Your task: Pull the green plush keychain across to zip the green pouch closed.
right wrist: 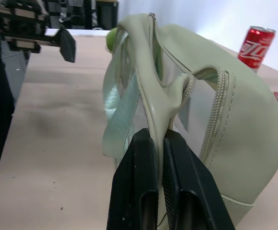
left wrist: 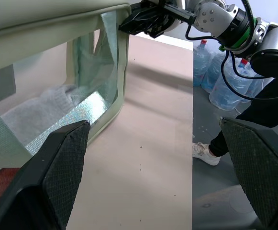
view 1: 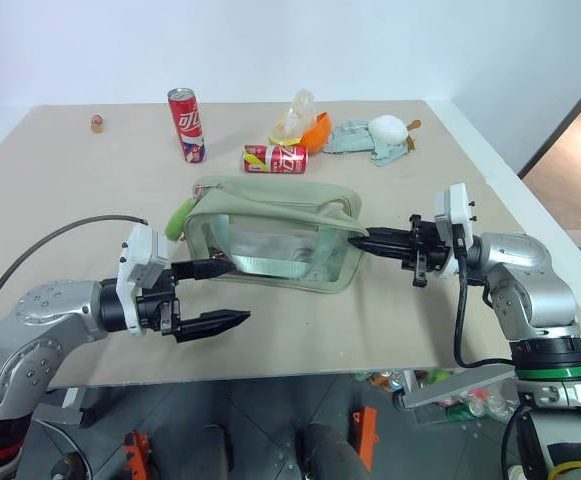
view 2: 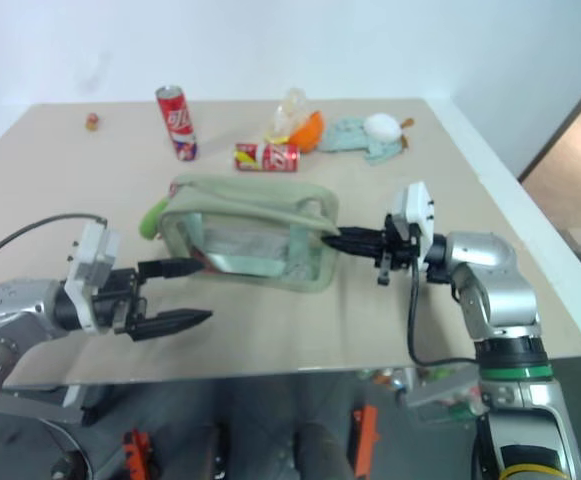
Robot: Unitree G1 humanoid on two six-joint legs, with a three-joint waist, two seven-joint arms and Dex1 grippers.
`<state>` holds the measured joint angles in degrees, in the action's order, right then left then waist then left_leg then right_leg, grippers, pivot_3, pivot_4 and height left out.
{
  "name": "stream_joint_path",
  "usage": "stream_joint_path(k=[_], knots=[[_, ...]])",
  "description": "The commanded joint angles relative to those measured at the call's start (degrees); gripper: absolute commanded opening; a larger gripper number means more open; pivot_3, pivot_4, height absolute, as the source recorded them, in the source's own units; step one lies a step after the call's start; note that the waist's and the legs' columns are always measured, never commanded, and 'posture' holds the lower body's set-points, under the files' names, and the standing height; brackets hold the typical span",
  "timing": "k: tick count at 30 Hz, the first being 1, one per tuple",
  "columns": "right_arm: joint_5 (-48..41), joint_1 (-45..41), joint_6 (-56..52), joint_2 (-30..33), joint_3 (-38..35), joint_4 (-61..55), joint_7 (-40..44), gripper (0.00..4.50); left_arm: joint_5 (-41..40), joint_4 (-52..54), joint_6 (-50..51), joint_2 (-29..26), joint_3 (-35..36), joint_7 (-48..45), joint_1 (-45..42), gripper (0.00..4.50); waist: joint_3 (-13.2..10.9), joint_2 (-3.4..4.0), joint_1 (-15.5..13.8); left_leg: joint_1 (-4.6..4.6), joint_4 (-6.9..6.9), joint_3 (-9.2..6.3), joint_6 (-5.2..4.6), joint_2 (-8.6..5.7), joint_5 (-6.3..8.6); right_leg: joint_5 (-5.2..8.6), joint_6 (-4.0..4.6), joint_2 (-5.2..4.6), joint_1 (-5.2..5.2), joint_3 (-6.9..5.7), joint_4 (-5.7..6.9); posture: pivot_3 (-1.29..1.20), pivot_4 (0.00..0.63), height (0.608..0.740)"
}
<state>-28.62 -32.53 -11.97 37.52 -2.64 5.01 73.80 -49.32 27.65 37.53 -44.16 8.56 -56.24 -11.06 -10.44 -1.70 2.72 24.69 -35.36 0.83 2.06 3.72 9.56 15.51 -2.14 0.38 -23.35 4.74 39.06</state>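
Note:
The green pouch (view 1: 270,235) stands on the table, a boxy sage-green bag with clear sides. The green plush keychain (view 1: 177,218) hangs at its left end, lime green and fuzzy. My right gripper (view 1: 356,241) points level at the pouch's right end and is shut on the fabric edge there; the right wrist view shows its fingers (right wrist: 139,182) pinching that seam beside the zipper. My left gripper (view 1: 241,291) is open in front of the pouch's left end, its upper finger near the clear side, a little below and to the right of the keychain and touching nothing.
Behind the pouch are an upright red can (view 1: 186,124), a lying red can (view 1: 275,158), an orange bowl-like thing (view 1: 317,131), a pale teal cloth (view 1: 355,137) and a white plush (view 1: 388,128). The table's front edge (view 1: 270,372) runs just below my grippers.

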Motion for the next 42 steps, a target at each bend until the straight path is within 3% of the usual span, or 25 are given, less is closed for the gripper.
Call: stream_joint_path(k=[1, 6, 16, 22, 25, 32, 40, 41, 42], knots=[[-2.3, -1.4, -0.8, 0.4, -0.7, -3.1, 1.5, 0.04, 0.2, 1.7, -1.0, -1.1, 1.9, 0.0, 0.1, 4.50, 0.0, 0.00, 0.0, 0.00, 0.00, 0.00, 0.00, 0.00, 0.00, 0.00, 0.00, 0.00, 0.00, 0.00, 0.00, 0.00, 0.150, 0.740], [-4.5, -1.3, -5.0, 0.7, -0.9, -7.8, 1.4, 0.04, 0.2, 1.5, -0.7, -1.6, 2.1, -0.3, -0.1, 4.50, 0.0, 0.00, 0.0, -0.02, -0.01, 0.00, 0.00, 0.01, 0.00, -0.02, 0.00, 0.01, 0.00, 0.01, 0.01, 0.00, 0.150, 0.740], [4.4, -0.2, 6.7, 1.6, 1.4, 3.1, 4.4, 0.04, 0.7, 0.0, -1.2, -2.0, 2.3, -0.5, -1.2, 4.50, 0.0, 0.00, 0.0, -0.05, -0.02, 0.03, 0.00, 0.01, 0.00, -0.02, 0.01, 0.01, 0.01, 0.02, 0.01, 0.00, 0.150, 0.740], [3.1, -0.1, 5.3, 1.7, 0.7, 1.1, 3.8, 0.04, 0.1, -5.1, -2.4, -1.7, 13.4, 5.1, -0.5, 4.50, 0.0, 0.00, 0.1, -0.08, -0.02, 0.02, 0.00, 0.06, -0.01, -0.05, 0.05, 0.06, 0.02, 0.01, 0.03, 0.00, 0.150, 0.740], [3.2, -0.2, 5.1, 1.7, 0.9, 0.6, 3.6, 0.04, 4.3, -11.3, -6.0, -3.2, 16.1, 5.5, -2.1, 4.50, 0.0, 0.00, 0.0, -0.10, -0.03, 0.02, 0.01, 0.07, -0.01, -0.05, 0.05, 0.05, 0.05, 0.00, 0.04, 0.00, 0.150, 0.740], [3.1, -1.7, 3.8, 1.7, 1.0, -0.8, 2.3, 0.04, 11.9, -24.0, -14.6, -0.4, 10.4, 2.3, -8.9, 4.50, 0.0, -0.01, -0.1, -0.10, -0.04, 0.10, 0.02, 0.06, -0.02, -0.09, 0.03, 0.03, 0.03, 0.03, 0.03, 0.00, 0.150, 0.740], [2.8, -0.7, 2.6, 3.3, -0.1, -3.3, 1.2, 0.04, 12.7, -33.6, -14.1, 1.0, 4.3, -6.6, -15.7, 4.50, 0.0, 0.00, -0.1, -0.03, -0.01, 0.07, 0.02, 0.06, -0.01, -0.07, 0.04, 0.06, -0.02, 0.01, 0.03, 0.00, 0.150, 0.740], [2.7, -0.6, 2.4, 3.4, -0.2, -3.7, 1.0, 0.00, 13.0, -34.8, -14.3, 1.1, 4.2, -7.0, -16.5, 3.95, 0.0, 0.00, -0.1, -0.02, -0.01, 0.05, 0.02, 0.06, -0.01, -0.06, 0.03, 0.05, -0.01, 0.00, 0.03, 0.00, 0.150, 0.740], [2.7, -0.5, 2.3, 3.5, -0.2, -4.1, 0.7, 0.00, 13.0, -36.0, -14.3, 1.3, 4.1, -7.4, -17.3, 3.72, 0.0, 0.00, -0.1, -0.01, -0.01, 0.05, 0.02, 0.06, -0.01, -0.06, 0.03, 0.06, -0.02, -0.01, 0.03, 0.00, 0.150, 0.740]])
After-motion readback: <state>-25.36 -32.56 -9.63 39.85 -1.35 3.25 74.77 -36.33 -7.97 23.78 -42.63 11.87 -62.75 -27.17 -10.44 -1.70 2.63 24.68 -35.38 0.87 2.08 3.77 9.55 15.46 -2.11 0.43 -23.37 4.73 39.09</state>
